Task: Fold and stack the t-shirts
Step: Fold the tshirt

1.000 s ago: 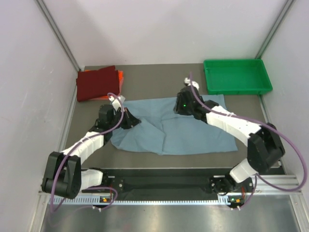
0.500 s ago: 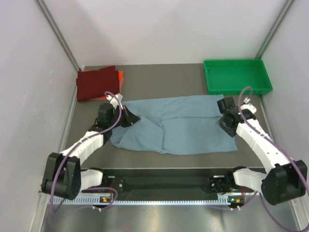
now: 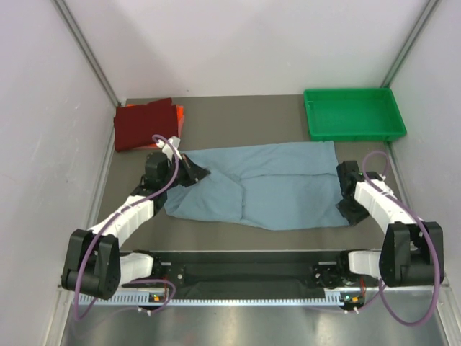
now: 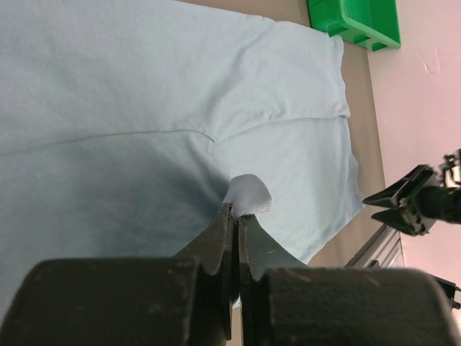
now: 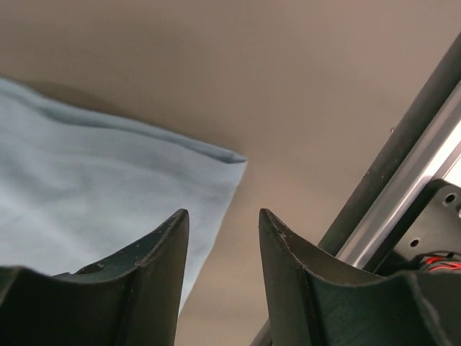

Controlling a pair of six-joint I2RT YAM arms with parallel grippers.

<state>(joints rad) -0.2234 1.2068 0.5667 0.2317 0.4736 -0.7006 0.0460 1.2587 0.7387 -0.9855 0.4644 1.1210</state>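
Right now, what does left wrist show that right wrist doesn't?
Left wrist only: the left gripper shut on a pinched fold of the grey-blue t-shirt, and the green tray. Right wrist only: the right gripper close up, jaws apart, nothing held, at the shirt's corner. Both: the t-shirt on the table, and the right gripper, small at the left wrist view's edge.

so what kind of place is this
Probably a robot lab test cell, not a home: bare white walls box in the table, and the left arm and right arm are bolted to a metal rail at its near edge.
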